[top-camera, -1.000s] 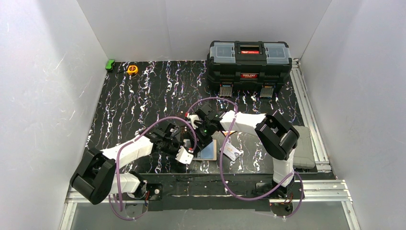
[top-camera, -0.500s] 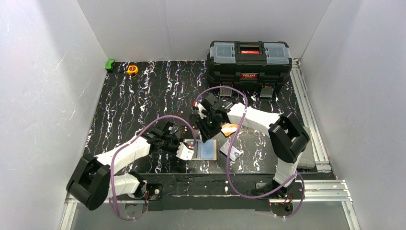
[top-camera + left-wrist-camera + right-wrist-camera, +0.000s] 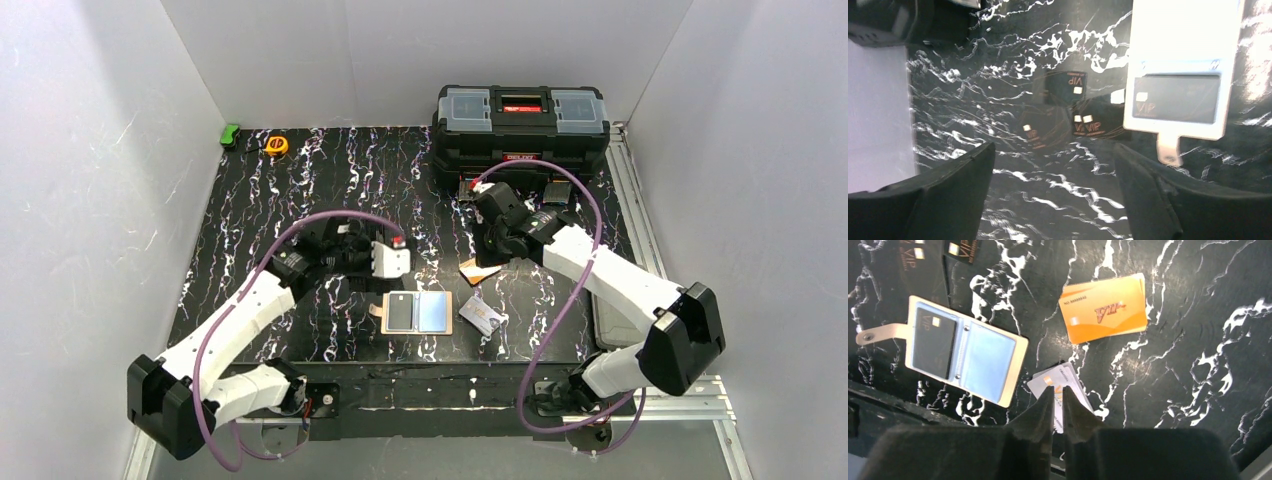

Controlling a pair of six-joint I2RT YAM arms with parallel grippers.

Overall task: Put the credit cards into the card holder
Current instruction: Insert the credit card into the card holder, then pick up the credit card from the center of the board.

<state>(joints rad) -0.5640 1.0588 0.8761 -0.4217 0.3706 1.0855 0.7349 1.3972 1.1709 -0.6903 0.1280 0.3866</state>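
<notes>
The cream card holder (image 3: 418, 312) lies open on the black mat, a dark card in its left pocket and a light blue face in its right. The orange credit card (image 3: 478, 270) lies flat behind it, and silver-white cards (image 3: 482, 316) lie to its right. My left gripper (image 3: 390, 262) hovers open and empty behind-left of the card holder (image 3: 1178, 75). My right gripper (image 3: 487, 240) hangs above the orange card (image 3: 1103, 307), jaws nearly together with nothing between them. Its tips (image 3: 1058, 395) overlap the silver-white cards (image 3: 1070, 382) in view. The card holder (image 3: 965, 357) lies left.
A big black toolbox (image 3: 520, 122) stands at the back right. A yellow tape measure (image 3: 277, 145) and a green object (image 3: 230, 135) sit at the back left corner. Several dark VIP cards (image 3: 1065, 85) lie on the mat near the holder. White walls enclose three sides.
Both grippers left the card holder. The left one drew back and opened wide. The right arm swung back and to the right while its jaws closed. The holder now lies uncovered.
</notes>
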